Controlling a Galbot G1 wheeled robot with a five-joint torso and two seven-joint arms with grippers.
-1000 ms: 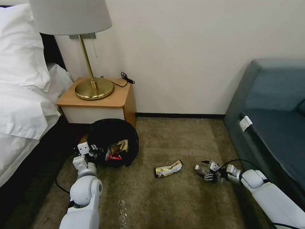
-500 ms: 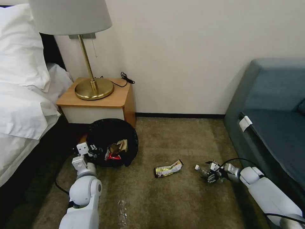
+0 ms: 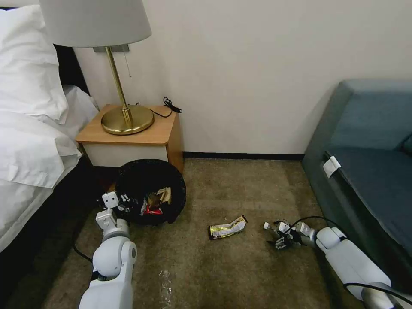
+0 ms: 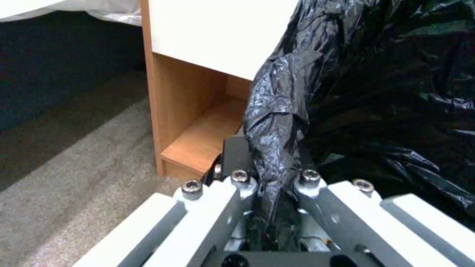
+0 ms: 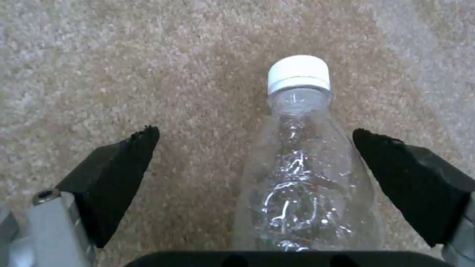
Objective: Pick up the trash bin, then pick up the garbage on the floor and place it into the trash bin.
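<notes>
The step in hand, as I judge it, is the grab on the bottle (image 5: 302, 178): down on the carpet (image 3: 240, 266), well to the right of the bin (image 3: 150, 191), the right hand (image 3: 278, 234) sits low with its fingers (image 5: 114, 174) spread wide, one on each side of the clear body and neither touching it. The next move calls for closing squarely on that slippery, thin-walled body without rolling it away, then a lift and a carry across to the bin. Between bottle and bin lies the gold-and-white wrapper (image 3: 228, 227), flat and apart from both, not yet dealt with. The left hand (image 3: 124, 201) is at the bin's near rim, pinched shut on a fold of the black liner (image 4: 277, 137), so the bin is held. Inside it I can see a tan bag (image 3: 164, 196) and a red wrapper (image 3: 152, 210). Just behind the bin stands the nightstand (image 3: 128, 137). The head view gives the whole layout but not the grips; the right wrist view shows the open gap around the bottle and its white cap (image 5: 298, 72), and the left wrist view shows the liner clamped.
</notes>
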